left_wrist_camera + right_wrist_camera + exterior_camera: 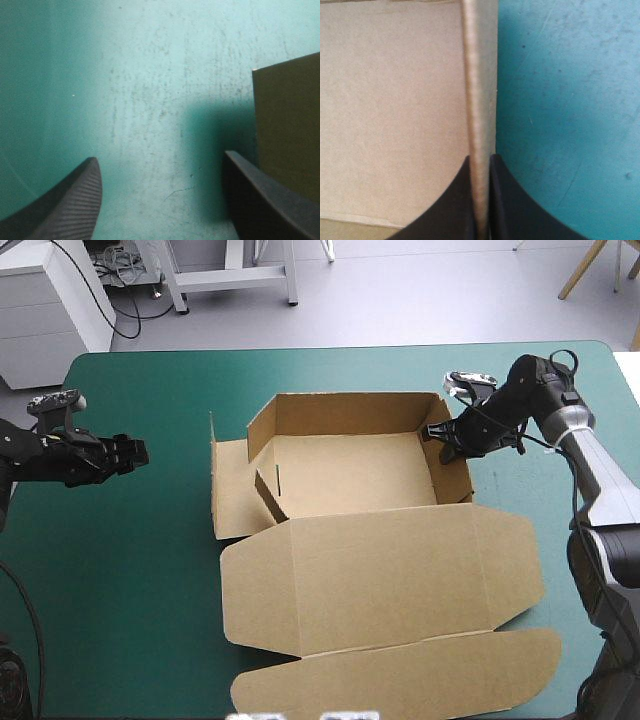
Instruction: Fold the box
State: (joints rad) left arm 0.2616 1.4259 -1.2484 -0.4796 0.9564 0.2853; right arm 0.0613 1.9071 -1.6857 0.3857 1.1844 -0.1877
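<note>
Brown box lid flat, right end effector pinching its wall, left end effector released, apart

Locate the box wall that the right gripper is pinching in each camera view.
High view: the right wall stands on the right side of the box.
Left wrist view: not in it; only a different brown flap.
Right wrist view: the wall edge-on, running ahead from between the fingers.
Shared landmark: the right gripper, shut on it.
</note>
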